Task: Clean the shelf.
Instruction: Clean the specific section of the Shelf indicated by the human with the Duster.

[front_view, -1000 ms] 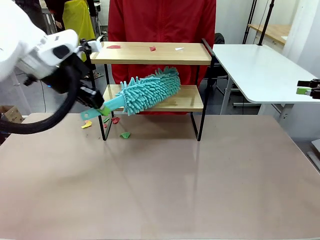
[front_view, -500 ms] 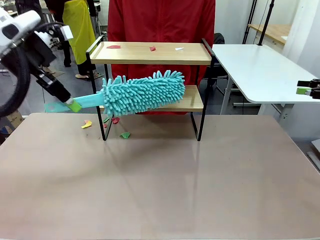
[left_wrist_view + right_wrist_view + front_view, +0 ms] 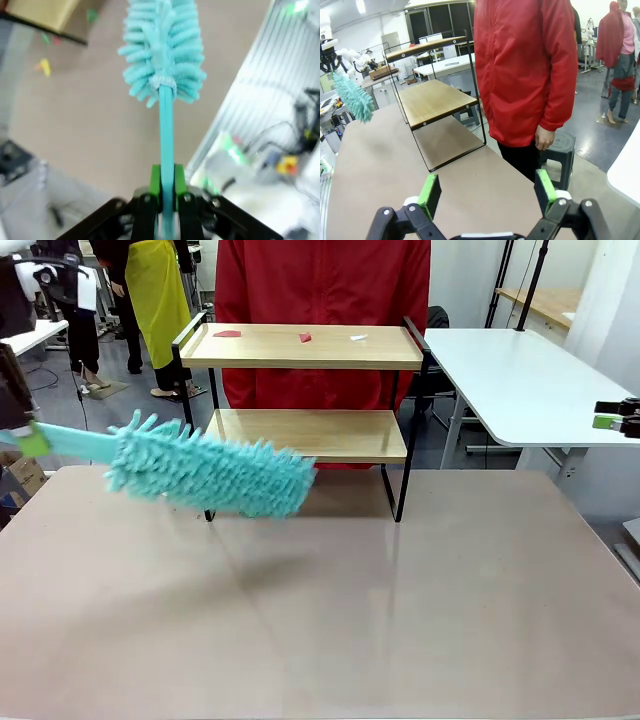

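The shelf [image 3: 300, 346] stands at the table's far side, with two red scraps [image 3: 228, 333] and a white one on its top board. Its lower board [image 3: 312, 434] is bare. My left gripper [image 3: 30, 440], at the picture's left edge, is shut on the handle of a teal fluffy duster [image 3: 210, 476]. The duster's head hangs over the table in front of the shelf's left leg. In the left wrist view the gripper [image 3: 166, 186] clamps the handle and the duster head [image 3: 162, 50] points away. My right gripper [image 3: 488, 192] is open and holds nothing, off to the right [image 3: 615, 421].
A person in a red jacket [image 3: 322, 280] stands right behind the shelf. Small coloured scraps [image 3: 45, 66] lie on the table near the shelf's corner. A white table [image 3: 520, 380] stands at the right. The brown table [image 3: 350, 620] stretches wide in front.
The duster has swept out of the lower tier, leftward and down in front of the shelf. My left arm has pulled back to the left edge. The right gripper has not moved.
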You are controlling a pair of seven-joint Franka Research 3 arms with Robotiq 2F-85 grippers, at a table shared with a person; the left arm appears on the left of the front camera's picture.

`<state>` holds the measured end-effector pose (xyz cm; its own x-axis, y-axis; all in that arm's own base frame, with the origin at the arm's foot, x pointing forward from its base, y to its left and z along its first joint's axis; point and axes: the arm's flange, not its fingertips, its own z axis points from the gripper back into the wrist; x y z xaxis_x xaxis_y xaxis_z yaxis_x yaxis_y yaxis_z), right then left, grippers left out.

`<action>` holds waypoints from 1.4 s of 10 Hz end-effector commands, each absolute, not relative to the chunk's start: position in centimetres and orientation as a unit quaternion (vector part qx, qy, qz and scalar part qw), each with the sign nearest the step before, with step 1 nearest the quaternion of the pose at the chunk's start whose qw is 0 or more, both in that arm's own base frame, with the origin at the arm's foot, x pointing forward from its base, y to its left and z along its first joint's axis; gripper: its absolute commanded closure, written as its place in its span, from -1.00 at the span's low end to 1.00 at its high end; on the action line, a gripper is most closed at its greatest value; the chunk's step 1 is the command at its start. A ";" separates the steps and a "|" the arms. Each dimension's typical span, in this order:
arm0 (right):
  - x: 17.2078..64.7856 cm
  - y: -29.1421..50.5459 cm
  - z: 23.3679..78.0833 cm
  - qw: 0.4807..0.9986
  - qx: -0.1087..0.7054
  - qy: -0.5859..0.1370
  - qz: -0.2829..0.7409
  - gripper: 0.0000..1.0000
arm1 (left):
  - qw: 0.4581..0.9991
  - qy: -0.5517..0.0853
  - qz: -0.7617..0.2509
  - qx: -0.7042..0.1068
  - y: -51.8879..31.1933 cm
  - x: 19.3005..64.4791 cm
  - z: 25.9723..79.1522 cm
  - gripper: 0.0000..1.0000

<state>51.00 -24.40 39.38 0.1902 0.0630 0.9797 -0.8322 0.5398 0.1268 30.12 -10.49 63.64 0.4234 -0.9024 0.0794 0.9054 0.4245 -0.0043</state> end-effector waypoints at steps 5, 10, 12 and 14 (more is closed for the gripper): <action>50.9 -24.2 39.7 0.685 0.351 -0.548 0.327 -1.00 | 0.775 0.174 -0.590 0.145 -8.6 29.0 65.1 0.74; 50.9 -24.2 39.7 0.685 0.351 -0.548 0.327 -1.00 | 0.785 0.168 -0.581 0.137 -9.0 28.6 64.7 0.74; 50.9 -24.2 39.7 0.685 0.351 -0.548 0.327 -1.00 | 0.785 0.168 -0.581 0.137 -9.0 28.6 64.7 0.74; 50.9 -24.2 39.7 0.685 0.351 -0.548 0.327 -1.00 | 0.785 0.168 -0.581 0.137 -9.0 28.6 64.7 0.74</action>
<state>51.00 -24.40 39.38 0.1901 0.0630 0.9797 -0.8322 0.5399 0.1268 29.04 -9.02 64.42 0.2557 -0.8691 -0.4234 0.9613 0.2749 0.0164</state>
